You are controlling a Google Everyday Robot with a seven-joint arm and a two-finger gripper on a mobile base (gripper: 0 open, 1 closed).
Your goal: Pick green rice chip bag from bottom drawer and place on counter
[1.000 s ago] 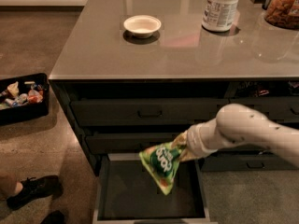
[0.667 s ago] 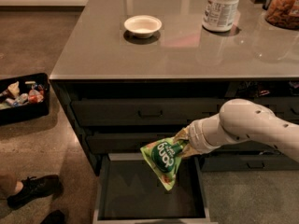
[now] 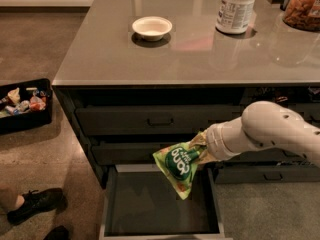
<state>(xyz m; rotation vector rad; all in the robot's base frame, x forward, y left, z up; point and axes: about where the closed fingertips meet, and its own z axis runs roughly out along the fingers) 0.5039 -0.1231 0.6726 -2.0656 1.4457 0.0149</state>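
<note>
- gripper at the tip of the white arm, below the front edge of the counter and a little right of its middle, pinched onto the crumpled top of the green rice chip bag; fingers mostly covered by the foil.
- far left, on the floor well off the counter's left edge: black bin with small packets inside.
- lower left, on the floor near the front-left corner: black shoe.
- under the front edge, around its middle: bottom drawer pulled out, dark inside.
- just above it, two closed drawer fronts, dark, the upper one with a handle at its centre.
- on the counter, toward the back edge and left of middle: small white bowl, upright.
- green bag in mid-air, tilted, round dark-green logo toward the camera, lower corner hanging over the right part of the open drawer, well below the counter top.
- near the back edge, right of middle: white labelled tub, upright.
- at the back-right corner: clear jar of brown snacks, partly cut off.
</note>
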